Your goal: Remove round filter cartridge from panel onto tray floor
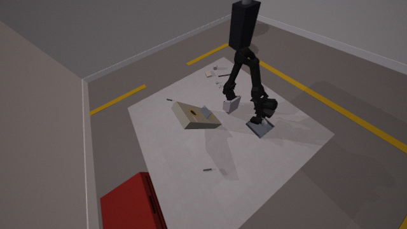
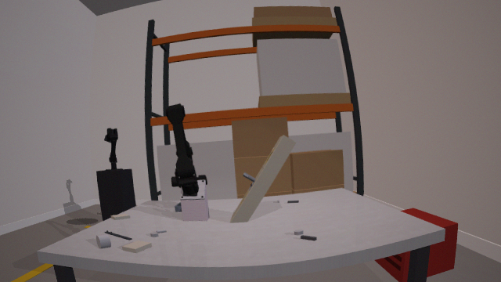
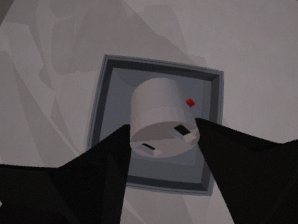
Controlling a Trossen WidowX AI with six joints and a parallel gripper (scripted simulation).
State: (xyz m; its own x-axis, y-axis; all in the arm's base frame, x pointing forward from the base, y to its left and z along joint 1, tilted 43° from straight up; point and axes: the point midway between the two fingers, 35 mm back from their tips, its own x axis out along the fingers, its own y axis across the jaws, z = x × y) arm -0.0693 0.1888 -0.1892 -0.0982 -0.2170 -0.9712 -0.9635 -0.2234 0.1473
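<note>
My gripper [image 1: 259,121] [image 3: 162,127] is shut on the pale round filter cartridge [image 1: 264,122] [image 3: 159,107]. The slotted face points toward the wrist camera, with a finger on each side, and a small red tab [image 3: 190,103] shows beside it. The cartridge is over the inside of the blue-grey tray [image 1: 261,133] [image 3: 96,110]; whether it touches the tray floor cannot be told. The tilted beige service panel [image 1: 181,116] [image 2: 266,184] has an empty dark round opening [image 1: 193,112]. In the exterior view the gripper and cartridge are hidden behind the arm and its base.
The arm's pale base block [image 1: 231,105] [image 2: 196,209] stands between the panel and the tray. A grey flap [image 1: 206,112] [image 2: 249,177] sticks out of the panel's face. Small loose parts, such as a white cylinder [image 2: 103,241] and a beige block [image 2: 137,246], lie on the table.
</note>
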